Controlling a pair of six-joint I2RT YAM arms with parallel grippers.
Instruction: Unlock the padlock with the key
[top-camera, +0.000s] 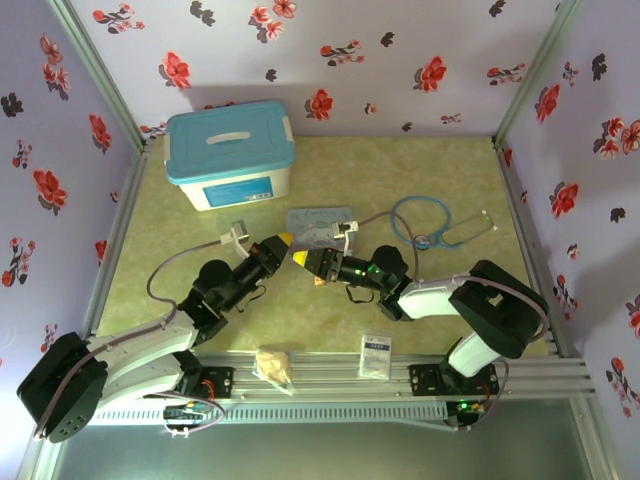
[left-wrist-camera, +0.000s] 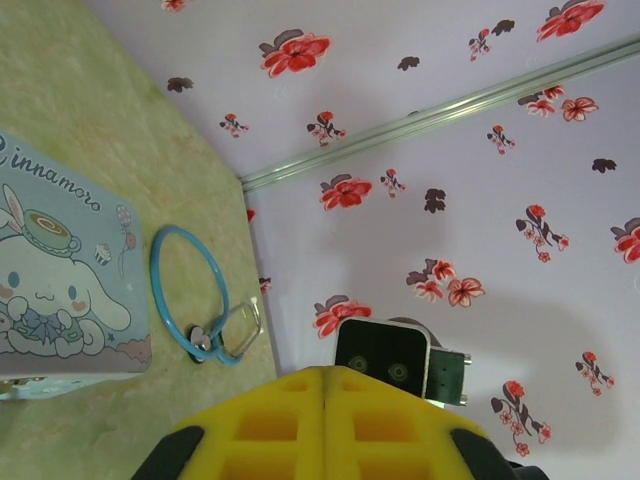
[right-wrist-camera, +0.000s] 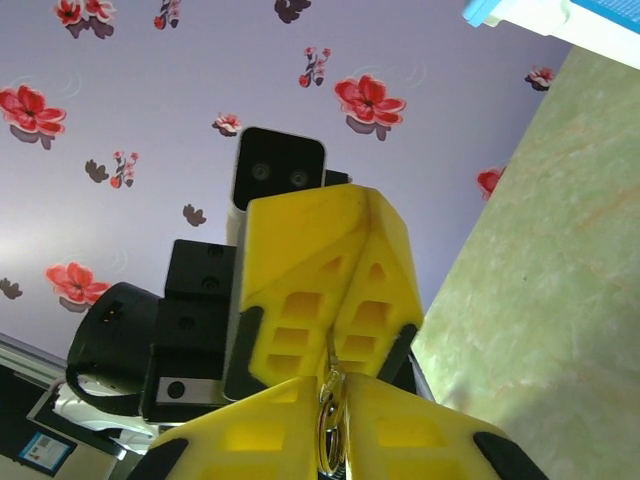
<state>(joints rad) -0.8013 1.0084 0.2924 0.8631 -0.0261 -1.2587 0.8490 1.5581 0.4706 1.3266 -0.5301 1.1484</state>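
we see the ribbed yellow plastic right gripper (right-wrist-camera: 330, 398) clamped on a thin shiny metal ring (right-wrist-camera: 327, 432); the left gripper (right-wrist-camera: 335, 328), pressed together, sits just above it.

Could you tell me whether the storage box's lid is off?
No, the teal lid sits closed on the white storage box.

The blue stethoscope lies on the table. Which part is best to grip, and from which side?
Probably the blue tube of its loop, from straight above, jaws across it: the stethoscope lies flat on the table, and the tube is thin with bare table on both sides.
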